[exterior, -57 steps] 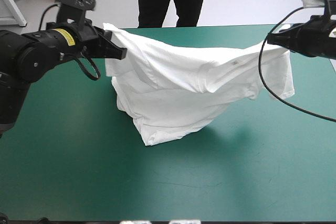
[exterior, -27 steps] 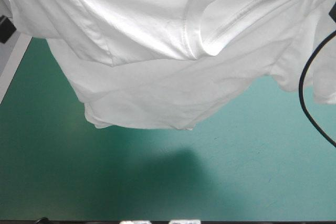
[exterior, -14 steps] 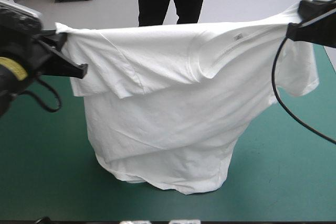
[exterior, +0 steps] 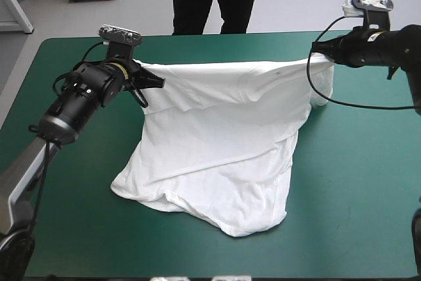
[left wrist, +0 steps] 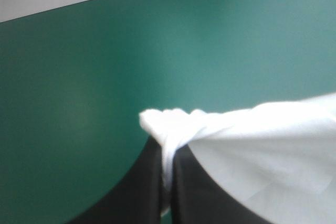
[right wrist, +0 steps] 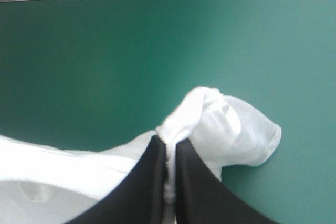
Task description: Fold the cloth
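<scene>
Two end effectors hold the white T-shirt [exterior: 217, 143] stretched between them above the far half of the teal-green surface [exterior: 358, 189]. The left end effector [exterior: 160, 82] and the right end effector [exterior: 317, 47] each have their black fingers [left wrist: 137, 192] pinched all but together on a bunched top corner of the fabric, with cloth squeezed into the narrow slit in both wrist views. From that taut upper edge the T-shirt slopes down toward the near side, where its lower part lies rumpled on the surface; a yellow sticker [exterior: 120, 68] on the left arm carries print too small to read.
</scene>
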Motion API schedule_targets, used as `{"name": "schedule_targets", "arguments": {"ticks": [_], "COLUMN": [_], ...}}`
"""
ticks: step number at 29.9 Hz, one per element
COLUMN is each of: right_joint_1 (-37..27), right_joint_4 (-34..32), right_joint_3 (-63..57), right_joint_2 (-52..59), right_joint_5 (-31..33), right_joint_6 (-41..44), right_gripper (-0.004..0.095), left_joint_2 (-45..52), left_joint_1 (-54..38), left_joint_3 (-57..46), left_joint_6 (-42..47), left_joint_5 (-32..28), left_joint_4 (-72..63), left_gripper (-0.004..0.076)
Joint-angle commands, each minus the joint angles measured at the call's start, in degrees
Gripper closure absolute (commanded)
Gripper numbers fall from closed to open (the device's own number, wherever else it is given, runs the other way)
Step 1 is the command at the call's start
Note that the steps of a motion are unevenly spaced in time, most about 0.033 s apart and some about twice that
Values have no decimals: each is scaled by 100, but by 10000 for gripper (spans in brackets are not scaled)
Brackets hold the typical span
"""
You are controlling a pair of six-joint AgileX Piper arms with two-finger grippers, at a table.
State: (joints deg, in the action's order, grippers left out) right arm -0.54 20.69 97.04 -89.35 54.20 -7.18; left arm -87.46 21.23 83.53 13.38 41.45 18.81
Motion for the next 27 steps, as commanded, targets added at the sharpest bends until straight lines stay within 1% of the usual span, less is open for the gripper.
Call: {"name": "schedule_targets", "arguments": {"ticks": [1,4,7,10,15,16,18,20,21,22,24,25,26,27], "right_joint_1": [4,4,4,4,4,4,4,4,4,4,4,4,4,4], "right_joint_4": [182,208,213,213,213,213,223,236,239,239,249,249,237,226], "right_joint_3": [146,146,146,146,146,146,146,146,157,167,250,327,400,507], "right_joint_2": [-302,-786,-1172,-1498,-1892,-1955,-2024,-2037,-2037,-2037,-2037,-2037,-2037,-2037], "right_joint_5": [-600,-728,-775,-775,-787,-787,-765,-765,-792,-807,-752,-640,-530,-378], "right_joint_6": [-79,-79,-89,-89,18,18,18,18,18,18,94,227,313,330], "right_gripper": [925,925,925,925,921,908,843,704,615,518,330,259,221,204], "left_joint_2": [-328,-755,-1103,-1370,-1728,-1821,-1917,-1978,-2010,-2023,-2023,-2023,-2023,-2012], "left_joint_1": [-266,-442,-610,-649,-649,-649,-649,-649,-649,-649,-649,-649,-649,-649], "left_joint_3": [321,450,490,490,490,490,490,490,490,490,519,596,685,809], "left_joint_6": [6,6,-17,-54,-116,-116,-84,82,95,61,-86,-239,-374,-489], "left_joint_5": [-484,-487,-755,-927,-1031,-1071,-1084,-1084,-1112,-1142,-1057,-953,-832,-664], "left_joint_4": [44,-128,-518,-550,-512,-512,-512,-512,-529,-594,-858,-1002,-1067,-1115], "left_gripper": [733,733,733,733,733,733,732,724,699,652,503,412,337,250]}}
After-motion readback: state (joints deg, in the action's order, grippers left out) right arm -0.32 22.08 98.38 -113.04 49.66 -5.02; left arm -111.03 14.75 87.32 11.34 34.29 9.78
